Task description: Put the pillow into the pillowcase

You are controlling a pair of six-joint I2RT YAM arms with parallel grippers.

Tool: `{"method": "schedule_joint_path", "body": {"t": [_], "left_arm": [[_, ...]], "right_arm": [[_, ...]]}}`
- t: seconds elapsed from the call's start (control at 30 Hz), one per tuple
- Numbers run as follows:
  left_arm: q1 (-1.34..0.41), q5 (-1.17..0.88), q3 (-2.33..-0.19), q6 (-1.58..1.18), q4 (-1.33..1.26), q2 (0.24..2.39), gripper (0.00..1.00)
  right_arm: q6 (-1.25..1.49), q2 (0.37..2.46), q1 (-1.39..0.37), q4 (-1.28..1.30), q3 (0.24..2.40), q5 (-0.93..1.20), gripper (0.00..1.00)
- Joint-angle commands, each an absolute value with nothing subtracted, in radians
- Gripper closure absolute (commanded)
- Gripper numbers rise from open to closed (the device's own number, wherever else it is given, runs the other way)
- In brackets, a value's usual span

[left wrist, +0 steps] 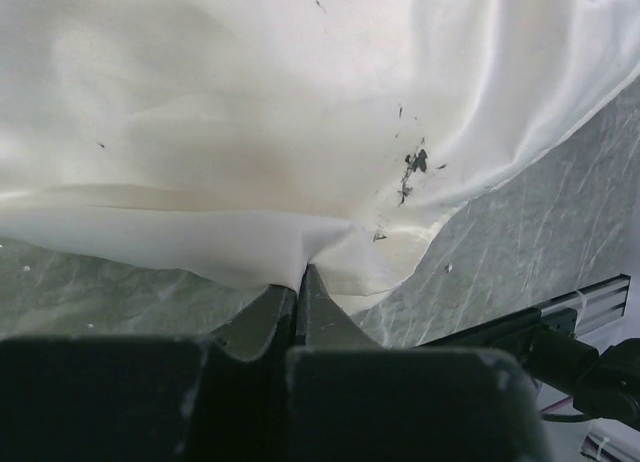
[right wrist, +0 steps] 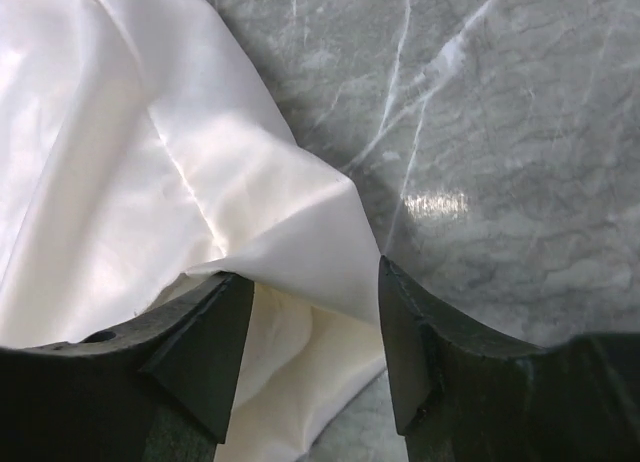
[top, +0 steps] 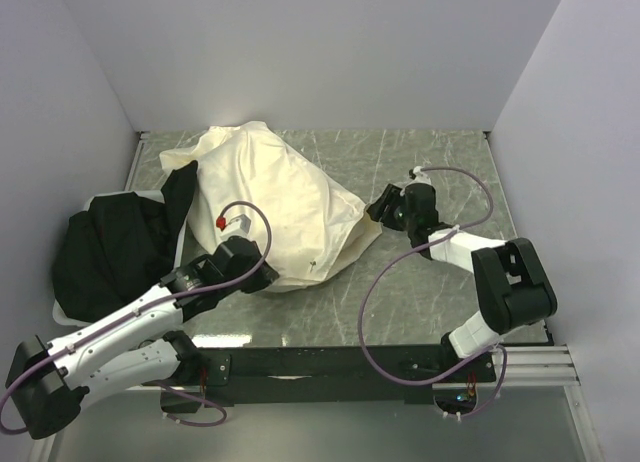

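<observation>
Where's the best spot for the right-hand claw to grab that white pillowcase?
The loose pointed corner of the pillowcase, approached from the table side. It is thin, sticks out past the plump bulk, and lies between the open fingers of the right gripper.

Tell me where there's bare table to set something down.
Free: the far-right stretch of the table, between the pillowcase, the back wall and the right gripper; also the near strip in front of the pillowcase. Crowded: the left side, where the black cloth abuts the pillowcase and the left gripper pinches it.
</observation>
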State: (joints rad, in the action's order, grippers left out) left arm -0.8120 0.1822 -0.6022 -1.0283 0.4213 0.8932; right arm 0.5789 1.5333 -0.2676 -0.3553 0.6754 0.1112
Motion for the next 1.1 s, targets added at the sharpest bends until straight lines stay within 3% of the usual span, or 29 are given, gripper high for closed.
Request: {"method": "schedule_joint_path", "body": {"t": [0.0,0.03,0.1,0.13,0.23,0.47,0.73,0.87,1.07], "left_arm": [[-0.804,0.204,-0.686,-0.986,0.448,0.865,0.99],[-0.804,0.206,-0.692,-0.982,0.456,0.864,0.99],[-0.804,0.212,-0.719,-0.973,0.480,0.859,0.99],[-0.804,0.212,-0.745,-0.968,0.489,0.859,0.99],[-0.804,0.238,-0.839,-0.937,0.550,0.857,0.99],[-0.802,0.403,-1.314,-0.793,0.759,0.940,0.99],[-0.802,0.549,-1.947,-0.583,0.744,1.136,0.99],[-0.802,0.643,-2.109,-0.482,0.655,1.183,0.99],[-0.802,0.669,-2.120,-0.373,0.489,1.166,0.99]], "right_arm": [[0.548,1.568,-0.287,-0.386,0.735,0.115,0.43],[0.548,1.568,-0.285,-0.384,0.739,0.118,0.46],[0.549,1.562,-0.285,-0.368,0.750,0.120,0.61],[0.546,1.548,-0.287,-0.362,0.756,0.124,0.75],[0.555,1.502,-0.284,-0.258,0.808,0.123,1.00],[0.687,1.234,-0.138,0.096,1.035,0.190,1.00],[0.854,1.187,-0.017,0.396,1.639,0.253,1.00],[0.926,1.259,-0.005,0.449,1.891,0.274,1.00],[0.988,1.371,0.024,0.451,2.161,0.293,1.00]]}}
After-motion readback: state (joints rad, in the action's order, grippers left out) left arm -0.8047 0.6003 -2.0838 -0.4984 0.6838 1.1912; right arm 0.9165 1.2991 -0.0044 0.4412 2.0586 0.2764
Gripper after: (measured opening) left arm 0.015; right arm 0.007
